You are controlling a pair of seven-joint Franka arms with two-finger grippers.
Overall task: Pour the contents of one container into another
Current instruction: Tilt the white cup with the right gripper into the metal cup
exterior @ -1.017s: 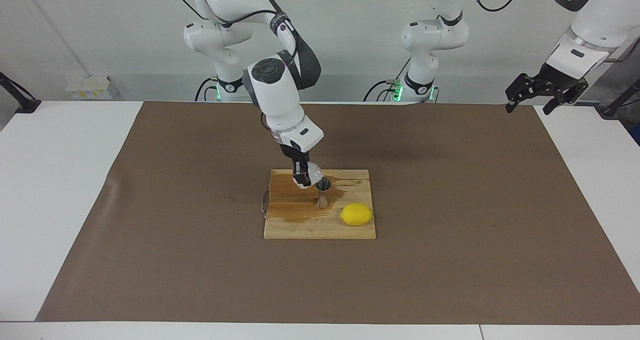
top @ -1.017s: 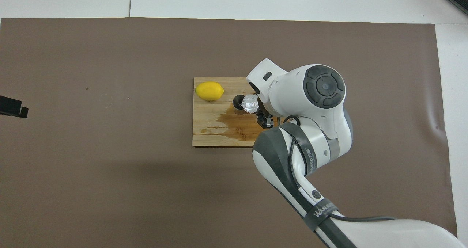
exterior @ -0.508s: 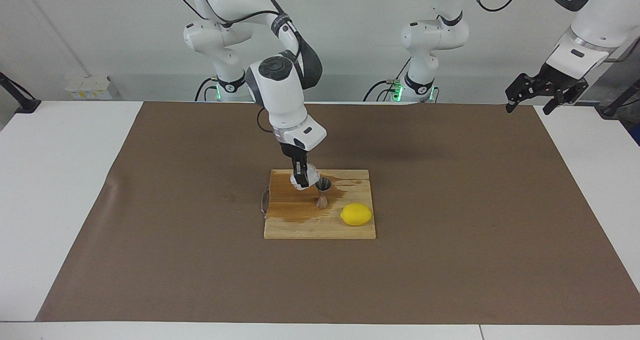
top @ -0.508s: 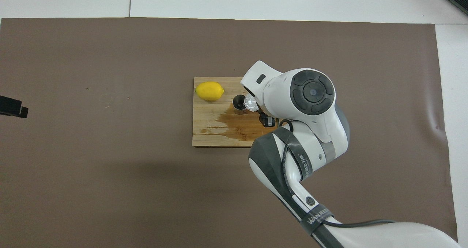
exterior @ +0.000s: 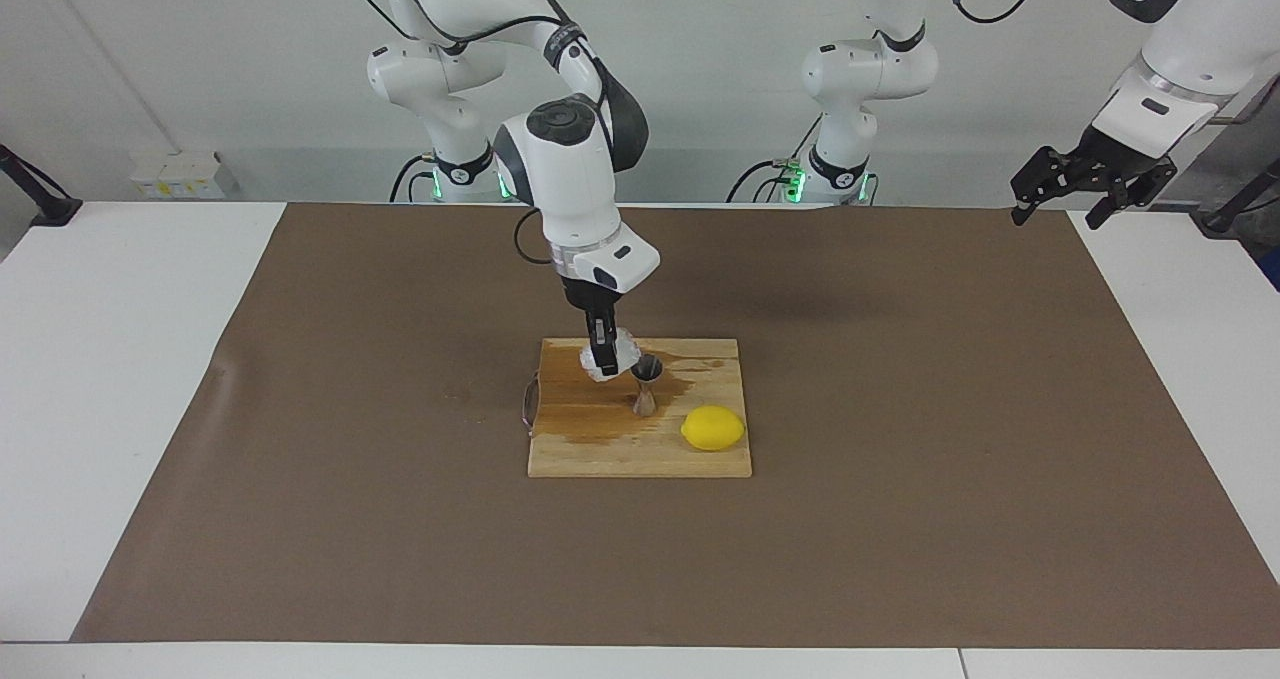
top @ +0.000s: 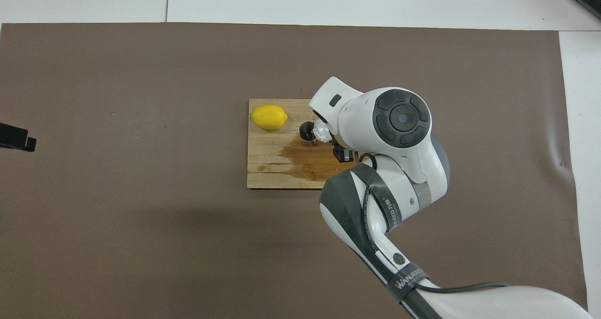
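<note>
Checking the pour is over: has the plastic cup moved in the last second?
Yes. The plastic cup, gripped by the right gripper, has shifted only slightly and is still right beside the jigger.

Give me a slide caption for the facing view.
Right gripper holds plastic cup beside jigger on wet board.

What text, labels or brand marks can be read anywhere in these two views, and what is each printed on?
"WANJEED": on the dark band low on the right arm, overhead view; last letters uncertain.
Print on the dark band higher on that arm: partly readable, not certain.
Nothing else carries readable text.
</note>
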